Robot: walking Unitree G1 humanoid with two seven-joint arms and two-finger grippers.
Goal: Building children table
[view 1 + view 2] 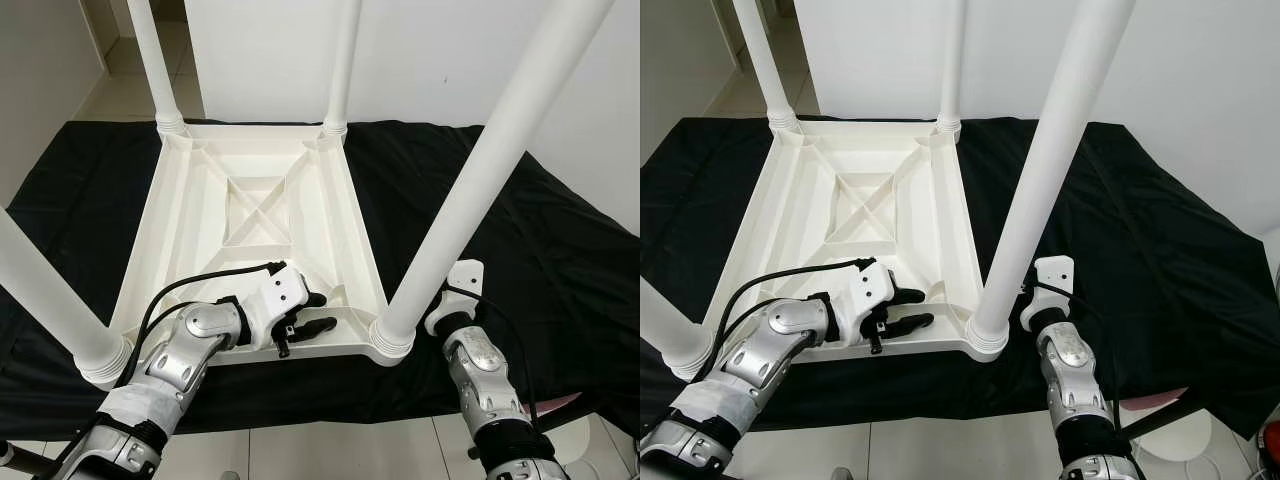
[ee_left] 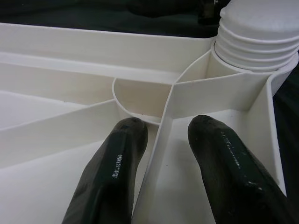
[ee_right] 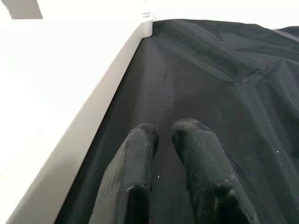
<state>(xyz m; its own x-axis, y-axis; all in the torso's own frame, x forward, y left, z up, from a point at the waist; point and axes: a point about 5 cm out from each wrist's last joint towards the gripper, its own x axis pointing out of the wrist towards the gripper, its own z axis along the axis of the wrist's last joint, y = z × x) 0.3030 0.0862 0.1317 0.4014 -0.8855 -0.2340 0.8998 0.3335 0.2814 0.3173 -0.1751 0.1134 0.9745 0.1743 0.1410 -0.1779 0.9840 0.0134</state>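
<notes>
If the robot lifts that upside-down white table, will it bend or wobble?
Probably not bend much: the table has crossed ribs underneath. It looks like hollow plastic, so likely light. Its four tall legs point up, so it may tip if lifted by one edge, where the left gripper sits.

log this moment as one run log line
table: upside down on black cloth, four legs in | left gripper: open astride rib by near-right leg | right gripper: beside table, over cloth

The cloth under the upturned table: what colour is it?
Black; the cloth shows best in the right eye view.
</notes>
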